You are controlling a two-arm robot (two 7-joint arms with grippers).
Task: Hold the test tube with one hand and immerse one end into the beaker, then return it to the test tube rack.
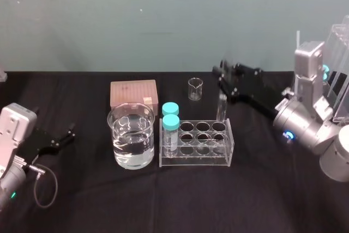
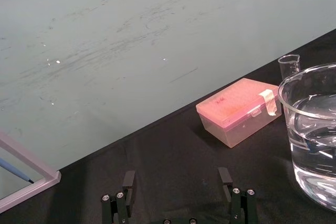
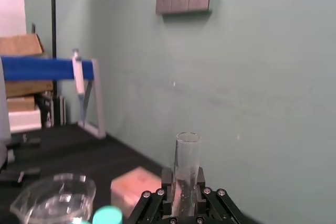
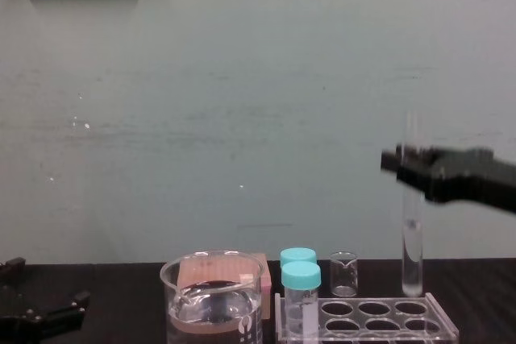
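My right gripper (image 4: 411, 163) pinches the tube (image 4: 412, 235) upright just above the rack (image 1: 229, 150). Next, I reckon: carry it left over the beaker (image 1: 116, 130) and dip. Left gripper (image 2: 178, 178) sits parked, spread.

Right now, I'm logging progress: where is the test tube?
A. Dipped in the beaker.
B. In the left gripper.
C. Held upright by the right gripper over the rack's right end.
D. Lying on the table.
C: the right gripper is shut on the test tube, which hangs upright over the right end of the test tube rack, apart from the beaker; the left gripper sits open at the table's left.
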